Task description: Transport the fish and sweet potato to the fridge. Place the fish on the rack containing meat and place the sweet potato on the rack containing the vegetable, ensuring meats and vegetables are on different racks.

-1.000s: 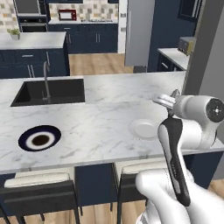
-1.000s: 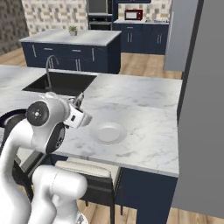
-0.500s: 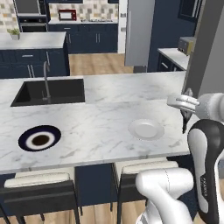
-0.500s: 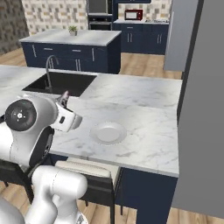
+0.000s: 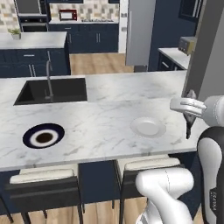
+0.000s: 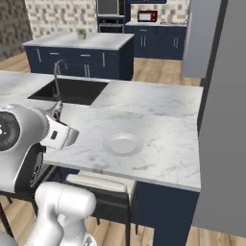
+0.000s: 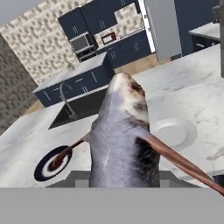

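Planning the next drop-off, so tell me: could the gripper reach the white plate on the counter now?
Probably yes: the white plate lies bare near the counter edge, but the gripper already holds the fish.

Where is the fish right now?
The fish is up close in the hand view, held in the tool, above the marble counter, with the white plate just right of it and the dark plate to its left.

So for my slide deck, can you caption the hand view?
Grey fish held close to the camera above a marble counter with a white plate and dark sink.
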Tool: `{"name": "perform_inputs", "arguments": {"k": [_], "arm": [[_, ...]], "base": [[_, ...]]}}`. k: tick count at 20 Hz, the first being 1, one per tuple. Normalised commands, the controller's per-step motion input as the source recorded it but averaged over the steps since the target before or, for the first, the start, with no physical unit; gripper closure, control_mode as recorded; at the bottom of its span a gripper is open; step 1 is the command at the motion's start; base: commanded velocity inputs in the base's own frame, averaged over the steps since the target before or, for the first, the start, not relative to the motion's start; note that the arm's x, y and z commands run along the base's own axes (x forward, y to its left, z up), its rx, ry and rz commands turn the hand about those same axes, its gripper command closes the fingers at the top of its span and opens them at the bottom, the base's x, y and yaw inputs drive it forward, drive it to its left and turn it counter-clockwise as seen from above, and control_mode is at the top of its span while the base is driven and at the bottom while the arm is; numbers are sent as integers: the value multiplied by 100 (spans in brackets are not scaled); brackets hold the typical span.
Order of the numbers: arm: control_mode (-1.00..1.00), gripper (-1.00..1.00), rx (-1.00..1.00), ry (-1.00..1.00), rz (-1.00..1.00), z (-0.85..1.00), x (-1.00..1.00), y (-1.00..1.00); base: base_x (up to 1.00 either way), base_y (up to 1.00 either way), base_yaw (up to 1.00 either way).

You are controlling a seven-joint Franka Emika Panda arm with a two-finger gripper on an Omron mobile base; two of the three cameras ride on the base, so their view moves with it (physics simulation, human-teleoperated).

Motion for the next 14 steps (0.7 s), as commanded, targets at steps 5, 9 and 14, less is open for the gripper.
{"name": "perform_inputs", "arguments": {"k": [5, 9, 14], "arm": [[100, 100, 0, 0, 0, 0, 0, 0], [100, 100, 0, 0, 0, 0, 0, 0], [100, 100, 0, 0, 0, 0, 0, 0]], "base": [[-97, 76, 0], [-65, 100, 2], [-4, 100, 0]]}}
